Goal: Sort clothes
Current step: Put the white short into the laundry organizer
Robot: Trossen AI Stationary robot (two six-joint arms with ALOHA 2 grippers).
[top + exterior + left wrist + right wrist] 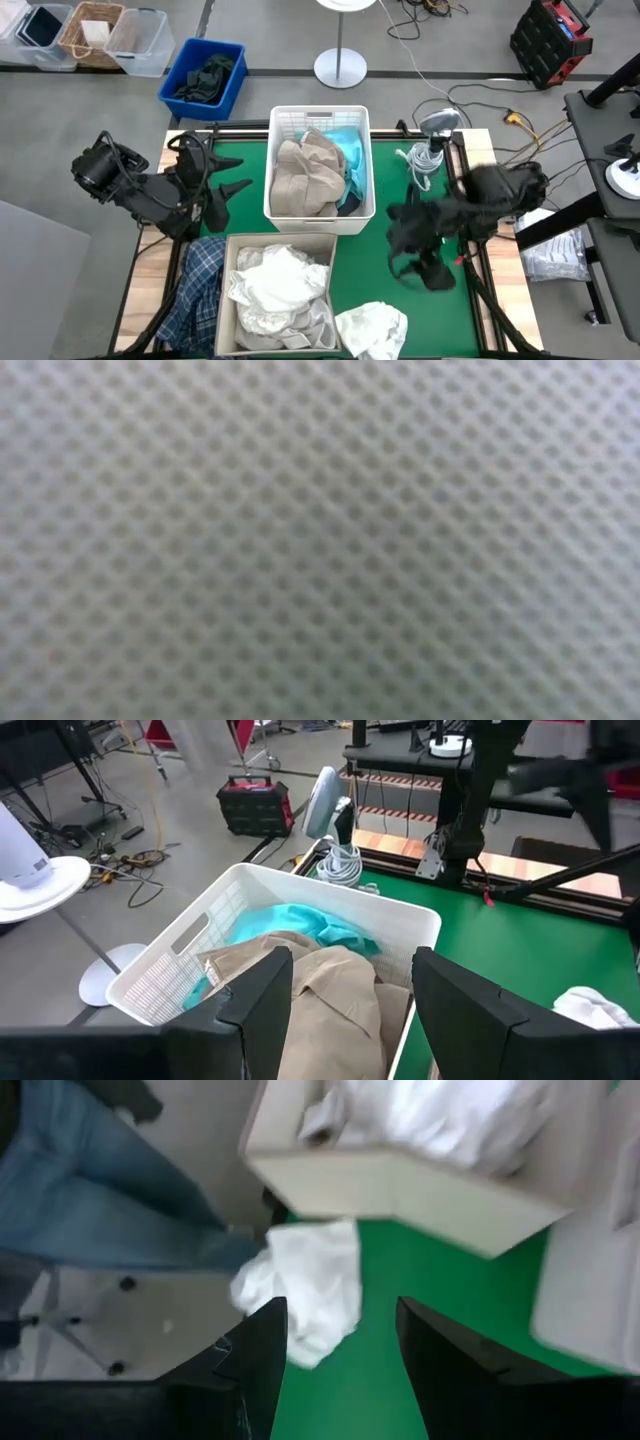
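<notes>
A white slotted basket point(283, 125) at the table's far middle holds a beige garment point(305, 178), a teal one point(350, 150) and a dark one point(350, 204). A beige bin point(228, 300) near the front holds several white clothes point(275, 285). A plaid shirt point(200, 285) lies at the bin's left. A white garment point(372, 330) lies crumpled on the green table, also in the right wrist view point(305, 1295). My left gripper point(232, 200) is open and empty, left of the basket, pointing at the beige garment point(340, 1010). My right gripper point(418, 272) is open and empty over the table's right half, above the white garment.
A blue bin with dark green cloth point(205, 78) stands on the floor beyond the table. A coiled white cable and a grey device point(430, 150) sit at the far right. A mesh surface fills the low view point(320, 540). A person's jeans point(90, 1190) show beyond the table's near edge.
</notes>
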